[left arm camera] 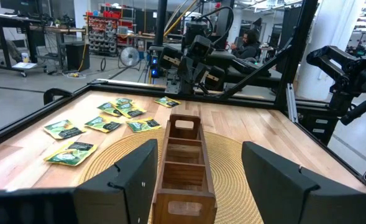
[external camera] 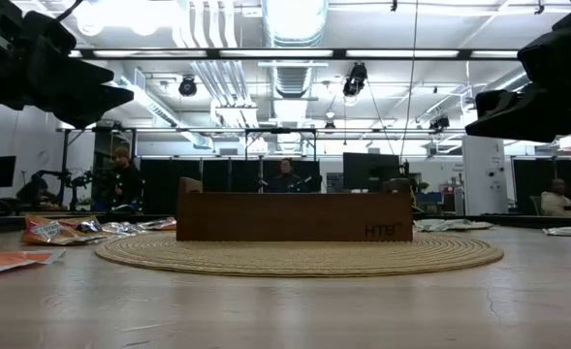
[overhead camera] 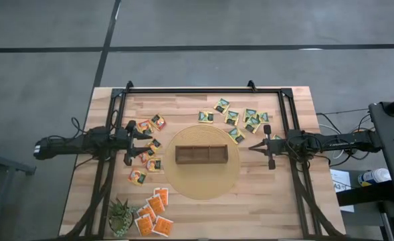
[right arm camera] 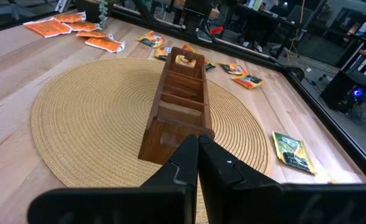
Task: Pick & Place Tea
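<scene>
Dark wooden box [overhead camera: 202, 154], woven mat [overhead camera: 203, 189]

Wooden box [overhead camera: 202, 154] sits mid-counter [overhead camera: 277, 207] on round woven mat [overhead camera: 203, 187], the only tall obstacle. Bare mat all around it. Left pincer [overhead camera: 148, 143] and right pincer [overhead camera: 253, 148] hang at box's two ends, blocking end approaches. Flat tea sachets [overhead camera: 240, 119] litter far right corner; more sachets [overhead camera: 146, 152] along left edge. Spiky plant [overhead camera: 121, 215] at near left corner. Near right corner open wood.
</scene>
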